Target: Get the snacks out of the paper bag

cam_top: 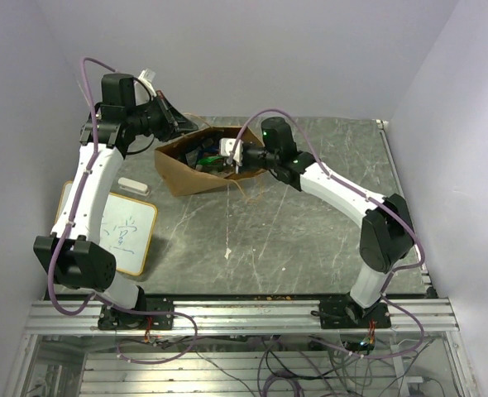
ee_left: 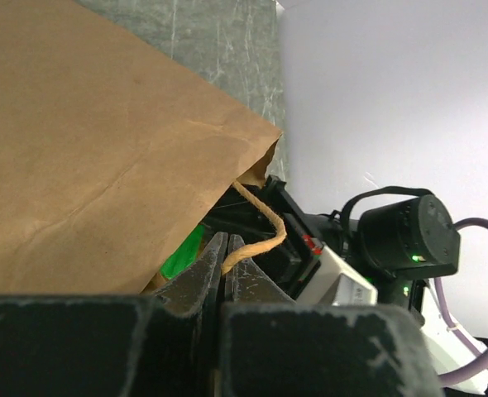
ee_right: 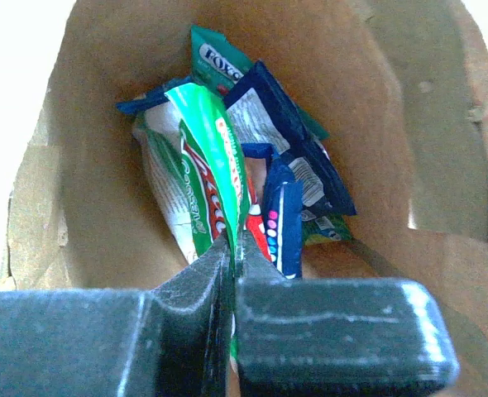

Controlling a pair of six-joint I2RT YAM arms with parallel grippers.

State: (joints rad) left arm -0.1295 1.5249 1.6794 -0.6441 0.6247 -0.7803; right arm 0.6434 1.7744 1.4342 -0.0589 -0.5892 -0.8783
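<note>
Pale lilac walls (cam_top: pixel 269 50) around a grey marbled tabletop (cam_top: pixel 294 240), aluminium rail (cam_top: pixel 244 316) along its near edge.

the grey table (cam_top: pixel 310 240) holds a paper bag (cam_top: pixel 182 169) far back, a whiteboard (cam_top: pixel 124 236) near left, and a small white block (cam_top: pixel 134 185) beside it.

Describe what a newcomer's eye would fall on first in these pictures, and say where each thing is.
The brown paper bag at the far middle of the table draws the eye, with both arms reaching to it. Inside it, the right gripper is shut on a green-white packet among blue packets. At the bag's rim, the left gripper pinches the string handle.
</note>
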